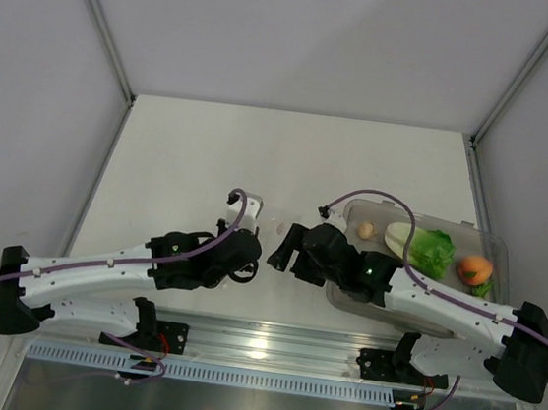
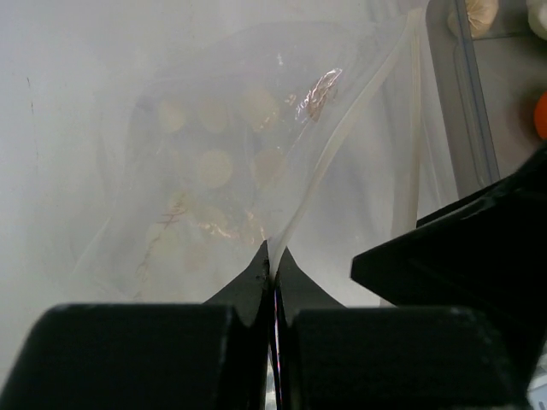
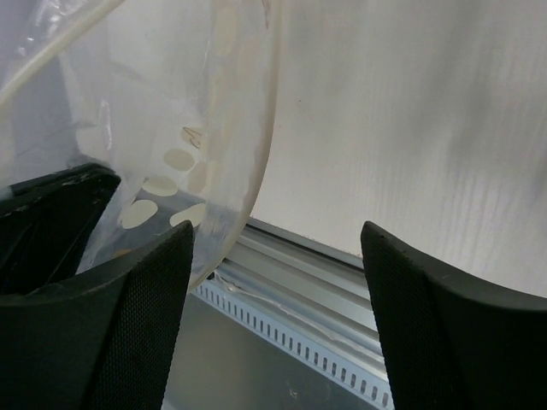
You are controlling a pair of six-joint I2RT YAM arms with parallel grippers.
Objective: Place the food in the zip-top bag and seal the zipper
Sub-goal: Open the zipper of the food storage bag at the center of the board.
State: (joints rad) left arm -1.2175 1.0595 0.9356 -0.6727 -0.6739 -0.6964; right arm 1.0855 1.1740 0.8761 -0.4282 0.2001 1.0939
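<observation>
Left gripper (image 1: 247, 253) clenched – in its wrist view the fingertips (image 2: 261, 272) met with a fold of the zip-top bag (image 2: 231, 171) nipped between them. We found the bag near the middle of the table (image 1: 190, 156), somewhat toward the near edge, between the two grippers. It was see-through and crinkled, and pale round spots showed through the film.

Zipper (image 2: 342, 145): we saw two pale strips, one running up from the pinch, meeting at the top and apart lower down, so the mouth was not sealed.

Right gripper (image 1: 287, 249) released – jaws stood wide apart in its wrist view. The bag's curved edge (image 3: 171, 111) was just beside one mesh-faced finger (image 3: 128, 325), and nothing was clamped between the jaws. The table's near-edge metal rail (image 3: 291, 290) ran below them.

Food: none seen inside the bag. The lettuce head (image 1: 428, 247), the orange (image 1: 475, 267) and the pale egg-like piece (image 1: 365, 230) lay in the clear rigid tray (image 1: 450, 223) at the table's right edge. The egg-like piece was at the tray's left end, the lettuce in the middle and the orange at the right end. We could make out the reddish-orange fruit.
</observation>
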